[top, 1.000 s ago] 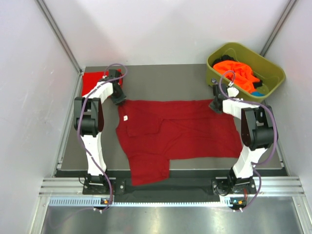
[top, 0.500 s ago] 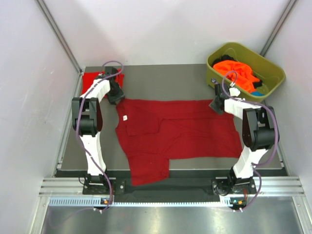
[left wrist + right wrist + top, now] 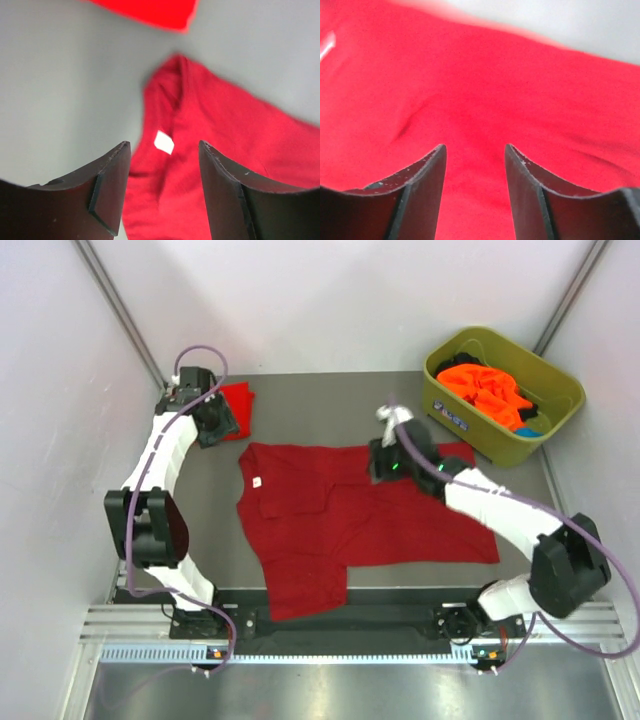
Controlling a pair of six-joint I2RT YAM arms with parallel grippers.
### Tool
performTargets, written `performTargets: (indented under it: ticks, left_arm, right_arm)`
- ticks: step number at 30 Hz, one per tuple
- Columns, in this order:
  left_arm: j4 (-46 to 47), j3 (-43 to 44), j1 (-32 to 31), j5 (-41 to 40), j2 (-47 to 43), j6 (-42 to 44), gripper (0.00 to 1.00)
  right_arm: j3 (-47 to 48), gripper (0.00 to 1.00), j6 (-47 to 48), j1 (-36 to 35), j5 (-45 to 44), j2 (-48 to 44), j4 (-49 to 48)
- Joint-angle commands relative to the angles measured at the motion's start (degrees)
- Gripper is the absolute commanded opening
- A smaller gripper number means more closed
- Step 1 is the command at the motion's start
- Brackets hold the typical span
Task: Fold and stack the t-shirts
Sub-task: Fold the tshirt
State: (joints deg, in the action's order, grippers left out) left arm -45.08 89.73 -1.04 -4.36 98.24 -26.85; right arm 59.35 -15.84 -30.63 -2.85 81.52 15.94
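Note:
A dark crimson t-shirt (image 3: 350,515) lies partly folded on the grey table, its white neck label (image 3: 257,481) at the left. It also shows in the left wrist view (image 3: 215,150) with the label (image 3: 164,142), and fills the right wrist view (image 3: 485,90). A brighter red folded t-shirt (image 3: 238,405) lies at the far left corner. Orange t-shirts (image 3: 485,388) sit in the tub. My left gripper (image 3: 218,425) is open and empty, above the table beside the red shirt. My right gripper (image 3: 384,462) is open and empty over the crimson shirt's far edge.
An olive-green plastic tub (image 3: 545,415) stands at the far right corner with dark and blue cloth among the orange. White walls close in the table on the left, back and right. The bright red shirt's edge shows at the top of the left wrist view (image 3: 150,10).
My left gripper has risen and moved slightly left, off the crimson shirt's corner. My right gripper has swung left from the shirt's right corner to the middle of its far edge.

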Motion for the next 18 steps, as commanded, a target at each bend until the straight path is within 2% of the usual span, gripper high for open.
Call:
performTargets:
  ticks: [1, 2, 6, 9, 11, 13, 18]
  left_arm:
    - [0.2, -6.2, 4.5, 14.5, -3.3, -1.1, 0.62]
    - [1.0, -7.8, 5.8, 20.4, -4.3, -1.7, 0.62]
    - [1.6, -11.6, 11.9, 21.8, -9.7, -2.4, 0.63]
    - [3.5, -14.7, 16.6, 25.0, -11.6, -4.2, 0.63]
    - [6.0, -17.1, 18.8, 31.3, -11.9, -5.3, 0.61]
    - [7.5, -20.2, 20.7, 33.6, -12.5, -5.9, 0.61]
    - [10.4, -24.2, 21.4, 33.8, -13.0, -6.0, 0.61]
  right_arm:
    - [-7.7, 0.52, 14.0, -13.3, 4.5, -7.6, -7.0]
    - [-9.3, 0.53, 15.5, -20.4, 4.3, -10.4, -8.8]
    - [-12.6, 0.6, 20.0, -33.6, 3.2, -11.7, -12.6]
    - [-11.5, 0.62, 22.5, -42.6, -1.2, -6.9, -12.5]
    - [-9.6, 0.64, 23.9, -46.0, -2.7, -1.9, -11.8]
    - [-8.0, 0.68, 25.1, -50.3, -4.0, 1.1, -12.2]
    - [-4.2, 0.71, 28.7, -57.2, -4.7, 10.1, -13.5]
